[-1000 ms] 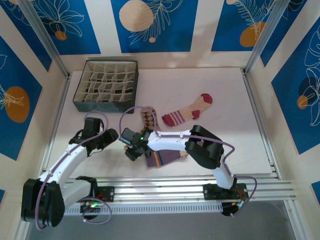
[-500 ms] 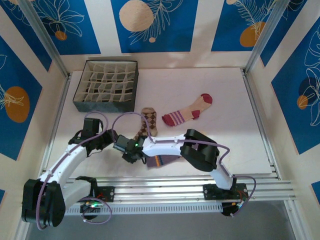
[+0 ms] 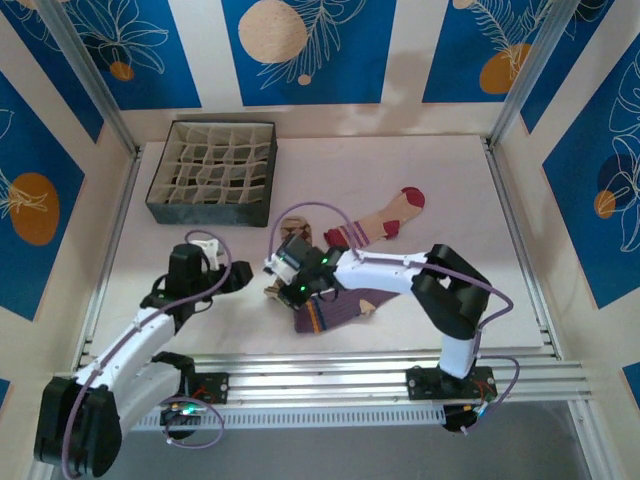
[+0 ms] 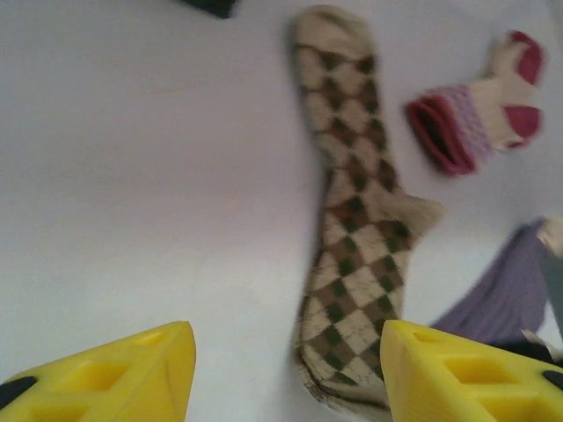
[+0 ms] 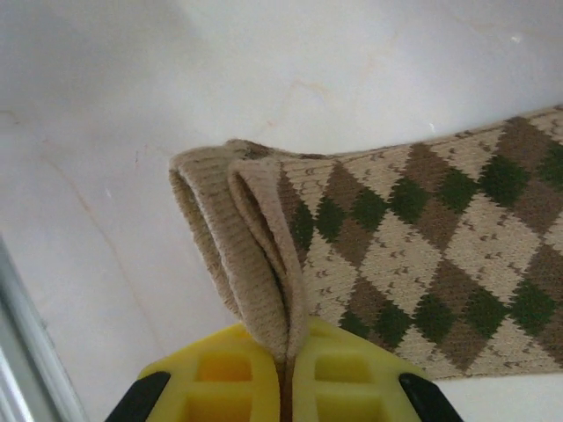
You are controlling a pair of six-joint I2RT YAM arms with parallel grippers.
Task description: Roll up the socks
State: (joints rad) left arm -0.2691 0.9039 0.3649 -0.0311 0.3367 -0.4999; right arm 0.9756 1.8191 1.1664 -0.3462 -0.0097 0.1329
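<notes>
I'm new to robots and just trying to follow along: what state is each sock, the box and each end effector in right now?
checkered sock: flat, unrolled, cuff pinched.
striped sock: flat, unrolled.
purple sock: flat, unrolled.
divided box: upright, open-topped.
left end effector: open, holding nothing.
right end effector: shut on the checkered sock.

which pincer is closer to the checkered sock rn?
Right. The right pincer is shut on the cuff of the checkered sock; the left pincer is open, off to its left, apart.
</notes>
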